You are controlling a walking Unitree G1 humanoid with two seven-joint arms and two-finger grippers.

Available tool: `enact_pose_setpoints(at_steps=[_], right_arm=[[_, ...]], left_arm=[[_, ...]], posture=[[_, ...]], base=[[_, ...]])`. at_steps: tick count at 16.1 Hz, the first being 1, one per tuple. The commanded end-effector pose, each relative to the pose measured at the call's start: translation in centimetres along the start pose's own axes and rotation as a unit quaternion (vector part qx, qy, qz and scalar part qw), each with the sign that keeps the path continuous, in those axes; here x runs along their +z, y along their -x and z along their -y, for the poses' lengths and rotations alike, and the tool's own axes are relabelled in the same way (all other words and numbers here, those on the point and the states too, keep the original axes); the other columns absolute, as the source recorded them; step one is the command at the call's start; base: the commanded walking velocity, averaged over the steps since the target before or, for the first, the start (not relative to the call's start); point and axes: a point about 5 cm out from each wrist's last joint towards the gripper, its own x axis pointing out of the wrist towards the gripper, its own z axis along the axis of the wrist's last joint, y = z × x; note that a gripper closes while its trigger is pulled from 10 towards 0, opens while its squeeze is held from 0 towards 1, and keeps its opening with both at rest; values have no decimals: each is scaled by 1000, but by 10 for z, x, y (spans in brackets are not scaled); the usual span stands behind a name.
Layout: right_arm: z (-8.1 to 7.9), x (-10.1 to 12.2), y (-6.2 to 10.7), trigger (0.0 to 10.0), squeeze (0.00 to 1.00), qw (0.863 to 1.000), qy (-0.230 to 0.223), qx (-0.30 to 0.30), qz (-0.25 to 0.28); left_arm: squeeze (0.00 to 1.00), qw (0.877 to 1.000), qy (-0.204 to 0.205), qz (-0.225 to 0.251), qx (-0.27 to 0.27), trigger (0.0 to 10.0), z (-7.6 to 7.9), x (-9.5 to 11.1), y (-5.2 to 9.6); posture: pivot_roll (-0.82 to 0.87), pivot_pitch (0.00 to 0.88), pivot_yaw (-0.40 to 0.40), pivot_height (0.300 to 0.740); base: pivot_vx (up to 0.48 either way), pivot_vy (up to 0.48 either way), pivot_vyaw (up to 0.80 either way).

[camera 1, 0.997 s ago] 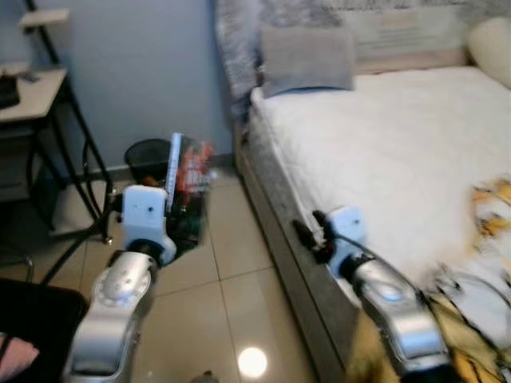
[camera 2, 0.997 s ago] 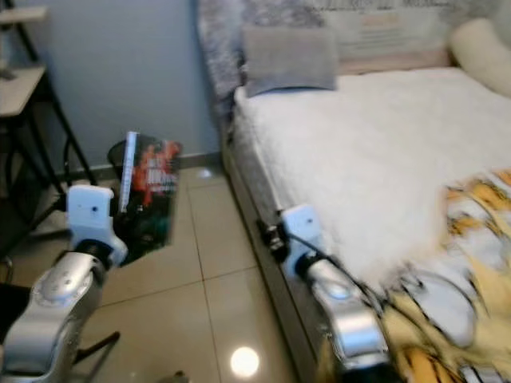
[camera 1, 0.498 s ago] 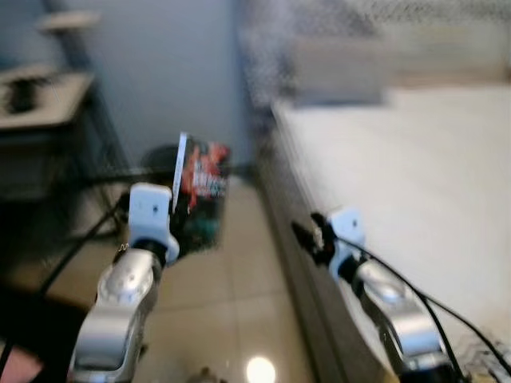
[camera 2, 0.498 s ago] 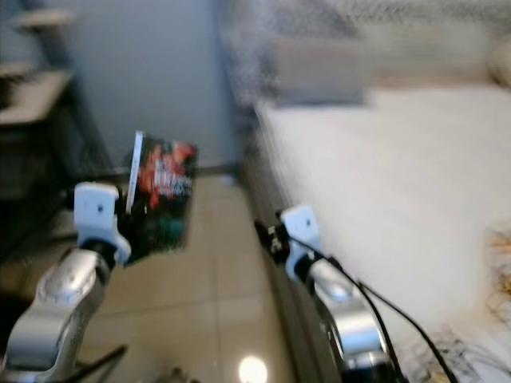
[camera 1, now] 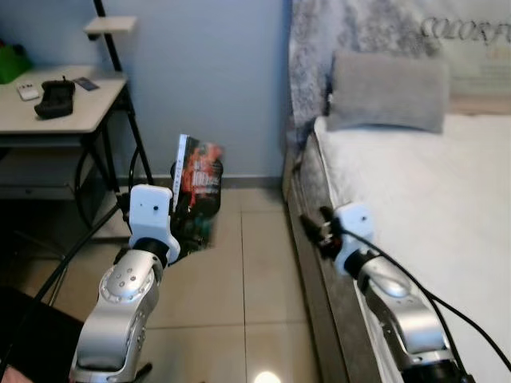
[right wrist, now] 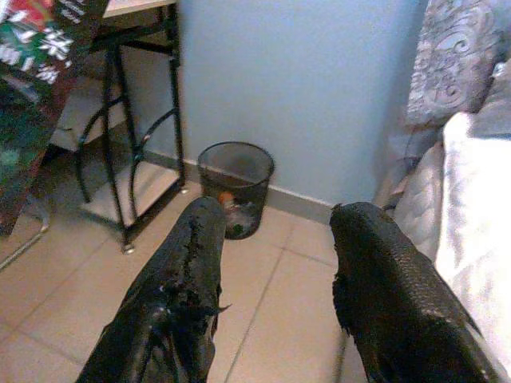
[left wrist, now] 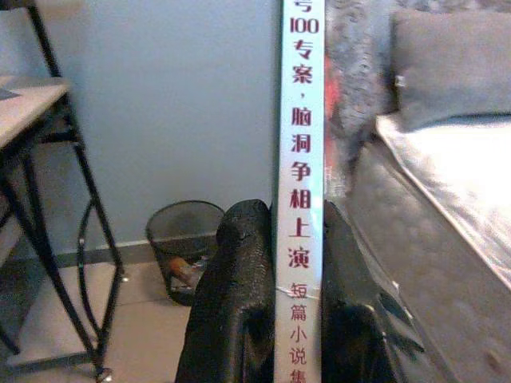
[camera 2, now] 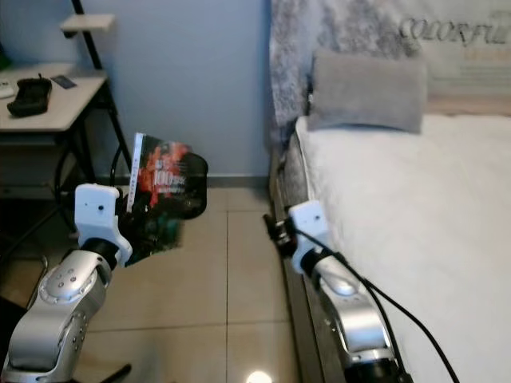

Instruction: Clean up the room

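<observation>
My left gripper (camera 1: 177, 226) is shut on a book (camera 1: 196, 190) with a dark cover, red print and a white spine. I hold it upright above the tiled floor, in front of the desk. In the left wrist view the white spine (left wrist: 301, 183) with red characters stands between the two black fingers (left wrist: 235, 303). My right gripper (camera 1: 311, 227) is open and holds nothing, raised beside the bed's edge. Its two fingers (right wrist: 180, 287) stand well apart in the right wrist view. A black mesh bin (right wrist: 235, 185) holding some litter stands by the blue wall.
A bed (camera 1: 447, 199) with a white cover and a grey pillow (camera 1: 387, 90) takes up the right. At the left is a desk (camera 1: 56, 104) on black legs, with a controller (camera 1: 54, 96) and a phone on top. Tiled floor (camera 1: 231, 295) lies between them.
The camera has swung to the left: the bed has slid right and the desk and wall have come further into view. Both arms keep their pose, the book still held.
</observation>
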Motion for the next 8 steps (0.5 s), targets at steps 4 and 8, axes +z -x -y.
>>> enact_pose_setpoints(at_steps=[4, 8], right_arm=[[2, -1, -1, 10000, 0, 999, -30, -45, 3], [8, 1, 3, 10000, 0, 997, -40, -66, 12]], left_arm=[[0, 999, -16, 24, 18, 10000, -11, 12, 1], [0, 1000, -13, 21, 15, 10000, -8, 9, 3]], posture=[[83, 0, 3, 740], [69, 0, -1, 740]], base=[[426, 0, 0], [426, 0, 0]])
